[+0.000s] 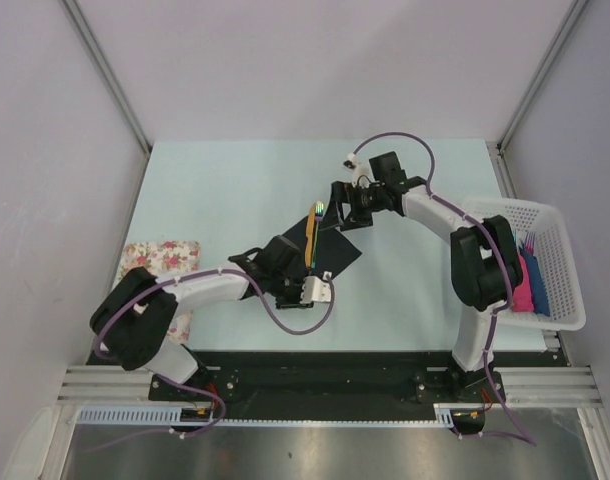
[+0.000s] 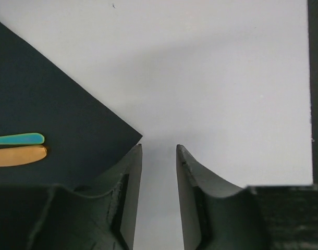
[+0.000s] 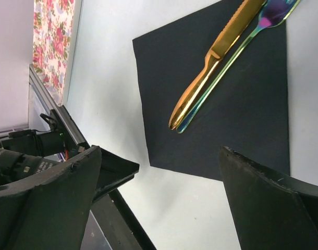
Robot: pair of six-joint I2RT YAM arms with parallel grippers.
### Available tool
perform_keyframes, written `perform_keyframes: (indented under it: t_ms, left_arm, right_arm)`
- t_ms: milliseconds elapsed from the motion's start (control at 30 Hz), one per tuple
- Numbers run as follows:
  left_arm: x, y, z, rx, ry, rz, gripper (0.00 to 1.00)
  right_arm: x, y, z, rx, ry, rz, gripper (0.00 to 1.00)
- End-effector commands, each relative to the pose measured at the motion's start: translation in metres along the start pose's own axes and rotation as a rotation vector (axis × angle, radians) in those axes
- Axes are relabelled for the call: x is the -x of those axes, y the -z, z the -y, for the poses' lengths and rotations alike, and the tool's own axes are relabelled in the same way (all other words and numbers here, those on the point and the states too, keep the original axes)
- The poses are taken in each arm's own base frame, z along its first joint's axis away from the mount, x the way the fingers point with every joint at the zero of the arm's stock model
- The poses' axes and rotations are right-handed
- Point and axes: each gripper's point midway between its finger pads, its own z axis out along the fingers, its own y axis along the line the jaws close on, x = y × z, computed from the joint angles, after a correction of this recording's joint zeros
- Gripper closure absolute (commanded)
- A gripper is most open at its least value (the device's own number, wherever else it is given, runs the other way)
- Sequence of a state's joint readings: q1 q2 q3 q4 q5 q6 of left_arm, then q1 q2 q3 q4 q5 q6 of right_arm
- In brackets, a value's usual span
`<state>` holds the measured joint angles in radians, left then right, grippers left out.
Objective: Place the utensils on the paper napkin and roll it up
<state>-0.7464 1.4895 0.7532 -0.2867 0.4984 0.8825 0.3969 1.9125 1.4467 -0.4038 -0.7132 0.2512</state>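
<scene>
The black paper napkin (image 1: 341, 254) lies flat at mid-table, also seen in the wrist views (image 2: 44, 94) (image 3: 242, 114). Two utensils (image 1: 312, 238) rest on it side by side: a gold knife (image 3: 216, 57) and an iridescent fork (image 3: 242, 44). Their handle ends (image 2: 18, 148) show in the left wrist view. My left gripper (image 2: 159, 147) (image 1: 323, 285) hovers low at the napkin's near corner, its fingers a narrow gap apart with only bare table between them. My right gripper (image 3: 160, 150) (image 1: 333, 215) hangs above the napkin's far side, wide open and holding nothing.
A floral pink-and-cream cloth (image 1: 163, 258) (image 3: 52, 47) lies at the table's left edge. A white mesh basket (image 1: 505, 205) at the right holds pink and blue bundles (image 1: 530, 280). The black base rail (image 1: 315, 365) runs along the near edge.
</scene>
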Motion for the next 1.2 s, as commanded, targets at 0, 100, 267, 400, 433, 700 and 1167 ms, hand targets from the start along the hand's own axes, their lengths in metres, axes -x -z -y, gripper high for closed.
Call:
perform_keyframes:
  t_ms: [0,100,267,400,433,700,1167]
  left_arm:
    - [0.016,-0.008,-0.028,0.043,-0.102,-0.020,0.65]
    - [0.016,-0.011,-0.036,0.047,-0.081,-0.044,0.66]
    - [0.012,-0.017,-0.040,0.031,-0.059,-0.079,0.67]
    - [0.011,-0.020,-0.039,0.005,-0.048,-0.092,0.68]
    - [0.012,-0.020,-0.039,0.001,-0.050,-0.091,0.68]
    - [0.011,-0.015,-0.023,-0.049,-0.043,-0.081,0.65]
    - [-0.002,-0.024,-0.030,-0.055,-0.010,-0.159,0.74]
  right_arm:
    - [0.019,0.017,-0.010,0.054,0.032,0.059,0.02]
    - [0.021,0.019,-0.007,0.056,0.027,0.063,0.02]
    - [0.023,0.023,-0.002,0.052,0.015,0.069,0.03]
    - [0.025,0.028,-0.001,0.048,0.015,0.079,0.03]
    - [0.026,0.029,-0.001,0.047,0.014,0.082,0.03]
    - [0.023,0.030,0.001,0.040,0.013,0.078,0.04]
    - [0.025,0.028,-0.002,0.062,0.017,0.077,0.06]
